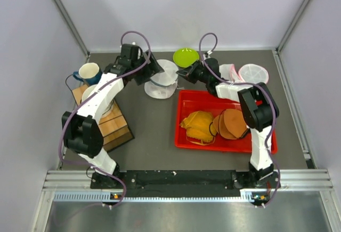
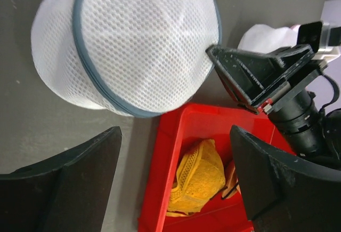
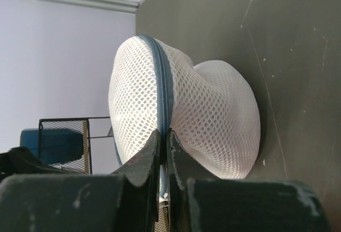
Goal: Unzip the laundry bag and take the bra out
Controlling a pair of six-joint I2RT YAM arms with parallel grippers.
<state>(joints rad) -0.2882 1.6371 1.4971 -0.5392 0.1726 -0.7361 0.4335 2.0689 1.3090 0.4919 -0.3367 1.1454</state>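
**First speaker:** How are the grippers set?

**Second speaker:** The right gripper is shown with its fingers pressed together, pinched on the grey zipper of the laundry bag. A small metal piece is caught between the fingers; whether it is the pull cannot be told. The left gripper is spread wide, and nothing is held in it.

**First speaker:** Where is the bag placed?

**Second speaker:** The white mesh bag is set on the dark table, towards the far side, between the two grippers. It is rounded and domed, and the zipper is run around it as a grey band. That band is closed along the stretch that can be seen. The left gripper is held above the bag's left side, apart from it. The bag is gripped from the right by the right gripper. What is kept inside cannot be made out through the mesh.

**First speaker:** What is found around it?

**Second speaker:** A red tray is placed just beside the bag, nearer the arms and to the right. A yellow lacy garment and an orange-brown padded garment are laid in it, side by side. A green bowl is seen just beyond the bag. A second round mesh bag is set at the far right. A blue mug and a wooden crate are placed at the left.
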